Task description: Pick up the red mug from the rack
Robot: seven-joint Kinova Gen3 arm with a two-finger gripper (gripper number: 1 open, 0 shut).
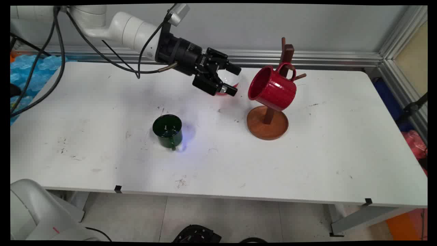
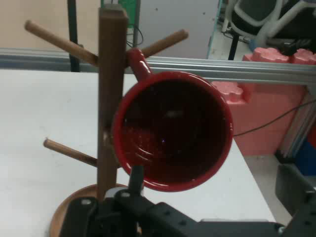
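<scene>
My gripper (image 1: pixel 235 81) hangs open above the table's far middle, pointing right, with nothing between its fingers. A short gap to its right, a red mug (image 1: pixel 272 89) hangs by its handle on an upper peg of a wooden mug tree (image 1: pixel 268 123), its mouth tilted toward the gripper. The hand view looks straight into the red mug (image 2: pixel 173 131), with the tree's post (image 2: pixel 111 98) just left of it. Behind the gripper a white bowl (image 1: pixel 228 78) with a red outside is partly hidden. A dark green mug (image 1: pixel 167 131) stands upright on the table, nearer and to the left.
The mug tree has several bare pegs (image 2: pixel 66 151) and a round wooden base. Black cables (image 1: pixel 51 68) hang from the arm over the table's left side. An aluminium rail (image 1: pixel 307 58) runs along the far edge.
</scene>
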